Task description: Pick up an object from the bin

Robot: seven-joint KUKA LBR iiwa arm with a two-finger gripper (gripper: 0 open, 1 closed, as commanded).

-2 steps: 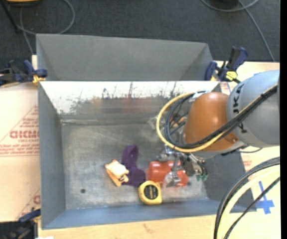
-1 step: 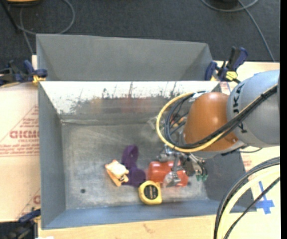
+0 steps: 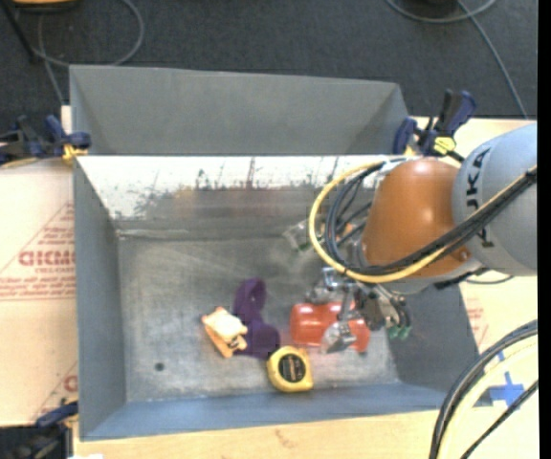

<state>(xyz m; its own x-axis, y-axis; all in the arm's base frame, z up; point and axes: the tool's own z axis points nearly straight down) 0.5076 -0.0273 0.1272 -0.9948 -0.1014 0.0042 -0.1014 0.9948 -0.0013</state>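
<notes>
red block [image 3: 308, 325] near right wall [image 3: 434, 369], bare floor [image 3: 165, 290] left

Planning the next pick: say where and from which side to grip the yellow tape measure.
Probably from above, pinching the yellow tape measure across its left and right edges: it lies flat, with the purple piece at its upper left and the bin wall below.

Landmark: tape measure [image 3: 290, 369], lying on bin [image 3: 161, 285] floor by near wall, right of centre. Curved piece [image 3: 251, 306] lying just behind-left of tape measure, its lower end close beside it. Blocky toy [image 3: 224, 333] sitting left of tape measure, against curved piece. Rounded block [image 3: 308, 325] sitting just behind tape measure. Gripper [image 3: 345, 331] hanging behind-right of tape measure, just beside rounded block's right side. Arm [image 3: 409, 223] reaching in further behind-right.
</notes>
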